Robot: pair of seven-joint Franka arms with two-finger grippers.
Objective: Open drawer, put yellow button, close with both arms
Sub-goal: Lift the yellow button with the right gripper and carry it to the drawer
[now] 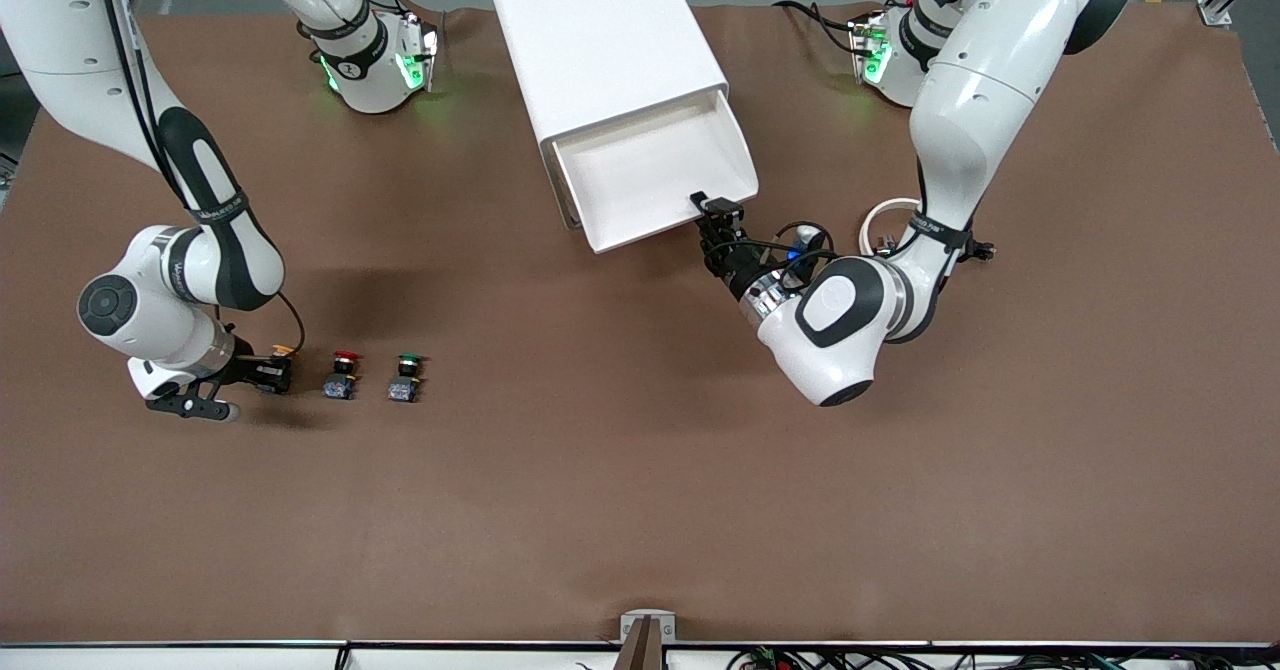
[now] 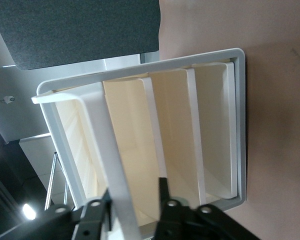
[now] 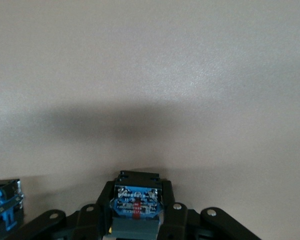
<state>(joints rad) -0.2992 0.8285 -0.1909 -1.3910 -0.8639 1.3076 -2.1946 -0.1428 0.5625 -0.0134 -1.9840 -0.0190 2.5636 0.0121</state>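
At the table's right-arm end, the right gripper [image 1: 272, 370] pinches the yellow button [image 3: 136, 202]; lift it straight, while the left gripper [image 1: 722, 212], jaws parted, straddles the open drawer [image 1: 655, 175] front.

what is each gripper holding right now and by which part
The right gripper is shut on the yellow button, clamping its blue-grey base block. The left gripper straddles the front edge of the open drawer, jaws parted, not clamping it.

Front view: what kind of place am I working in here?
Most likely a robotics lab bench: a brown-covered table, two Franka arms mounted at its edge, cables along the edge nearest the camera, and test props, a white cabinet and loose push buttons.
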